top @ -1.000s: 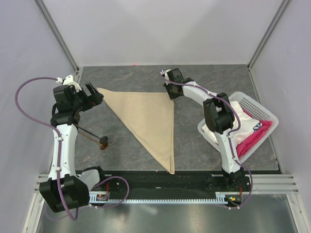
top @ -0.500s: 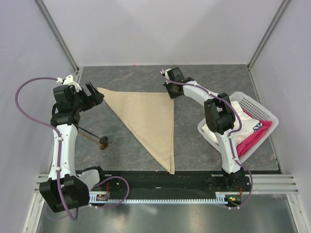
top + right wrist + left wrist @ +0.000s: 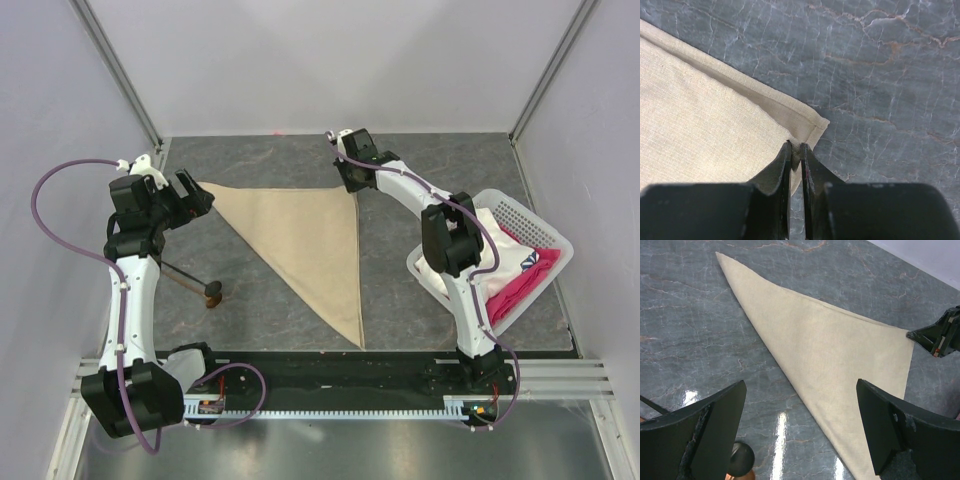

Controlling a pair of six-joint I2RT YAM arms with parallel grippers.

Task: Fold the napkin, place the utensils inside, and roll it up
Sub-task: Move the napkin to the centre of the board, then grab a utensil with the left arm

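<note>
At the left of the surface [image 3: 250, 320], we saw the left jaws spread wide, holding nothing, just off the left tip of the napkin [image 3: 305, 245]. The utensils [image 3: 190, 280] lay nearer the arm bases, apart from the cloth. The napkin lay folded in a triangle, and the right jaws were pinched narrowly on its far right corner.

At the black right gripper [image 3: 795, 154], napkin [image 3: 305, 245] plain beige-tan, no pattern; table [image 3: 260, 160] under it dark grey, marbled with pale and rusty veins. Near the black left gripper [image 3: 801, 385], two utensils, one black, one brown. Well apart from the right gripper, basket [image 3: 545, 235] white, perforated, holding a white cloth [image 3: 488, 222] and a pink-red cloth [image 3: 525, 280].
</note>
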